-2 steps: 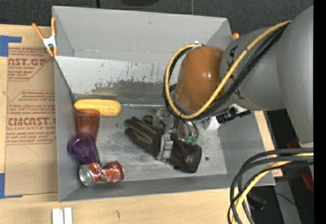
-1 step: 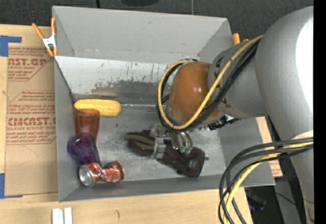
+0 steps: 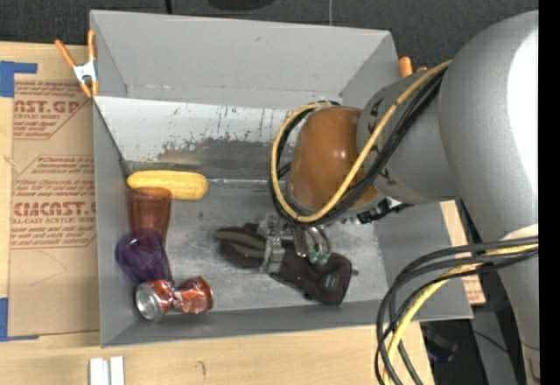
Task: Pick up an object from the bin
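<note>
My gripper [image 3: 297, 248] is low in the bin's front middle, right over a dark brown, floppy thing [image 3: 325, 280] that lies stretched from the centre towards the front right. The gripper covers the middle of it; its left end [image 3: 234, 245] sticks out on the other side. Whether the gripper touches it cannot be told.
Along the bin's left side lie a yellow corn-cob-shaped thing [image 3: 168, 184], a brown-red translucent cup [image 3: 150, 213], a purple cup [image 3: 141, 255] and a crushed red can [image 3: 174, 297]. The arm with its orange cover and cables hangs over the bin's right half.
</note>
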`<move>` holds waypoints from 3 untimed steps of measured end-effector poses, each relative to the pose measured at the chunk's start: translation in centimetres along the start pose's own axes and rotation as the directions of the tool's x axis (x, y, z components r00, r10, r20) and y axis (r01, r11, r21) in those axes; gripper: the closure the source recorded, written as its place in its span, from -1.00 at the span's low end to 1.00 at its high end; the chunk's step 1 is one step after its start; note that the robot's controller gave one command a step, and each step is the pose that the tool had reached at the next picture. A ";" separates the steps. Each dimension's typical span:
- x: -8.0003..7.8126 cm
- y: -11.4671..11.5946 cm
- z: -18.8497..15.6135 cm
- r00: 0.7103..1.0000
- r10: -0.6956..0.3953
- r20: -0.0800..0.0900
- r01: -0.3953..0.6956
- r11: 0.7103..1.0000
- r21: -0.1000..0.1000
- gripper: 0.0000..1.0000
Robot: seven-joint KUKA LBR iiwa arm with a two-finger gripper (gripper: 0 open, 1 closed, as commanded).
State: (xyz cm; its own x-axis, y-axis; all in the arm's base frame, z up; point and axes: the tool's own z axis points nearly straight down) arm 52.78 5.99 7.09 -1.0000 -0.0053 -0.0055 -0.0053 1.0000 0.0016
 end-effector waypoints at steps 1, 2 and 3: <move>0.0 0.0 0.0 1.000 0.000 0.000 0.000 1.000 0.000 1.00; 0.0 0.0 0.0 1.000 0.000 0.000 0.000 1.000 0.000 1.00; 0.0 0.0 0.0 1.000 0.000 0.000 0.000 1.000 0.000 1.00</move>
